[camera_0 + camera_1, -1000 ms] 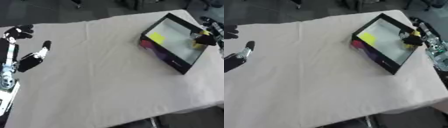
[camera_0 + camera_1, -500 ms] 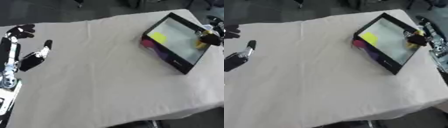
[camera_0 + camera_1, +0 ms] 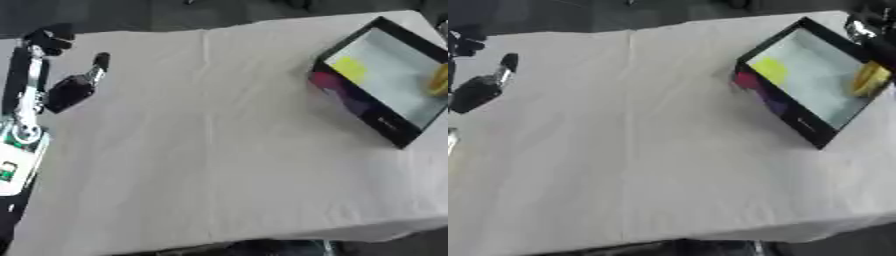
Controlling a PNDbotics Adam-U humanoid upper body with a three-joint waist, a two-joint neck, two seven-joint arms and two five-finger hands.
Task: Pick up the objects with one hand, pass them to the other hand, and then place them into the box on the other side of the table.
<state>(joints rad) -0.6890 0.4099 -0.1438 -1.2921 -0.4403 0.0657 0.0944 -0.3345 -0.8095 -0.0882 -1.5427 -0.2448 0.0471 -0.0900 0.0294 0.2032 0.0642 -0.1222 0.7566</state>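
Yellow object: it is at the right side of the box, near the right wall; its shape is blurred, so I say only the colour
Box: black walls, pale floor, at the far right of the table, turned askew; a flat yellow patch shows on its floor at the left end, and pink and purple print on its outer wall
Right hand: only dark parts with a silver joint show at the far right edge, just beside the yellow object; I cannot tell if the fingers are spread or pinching it
Left hand: moving at the far left of the table, apart from the box, the thumb and fingers bent in an open C, holding nothing
Table: covered with a pale cloth, with some soft folds
Step in hand: in my judgement this is the placing of the yellow object into the box
How to do it well: bring the object low over the pale floor, away from the black wall, and let go only when it rests; then lift the hand straight up so that the fingers do not catch the wall and drag the box
Risk: the box lies close to the right edge of the table, so a push to the right could move it off
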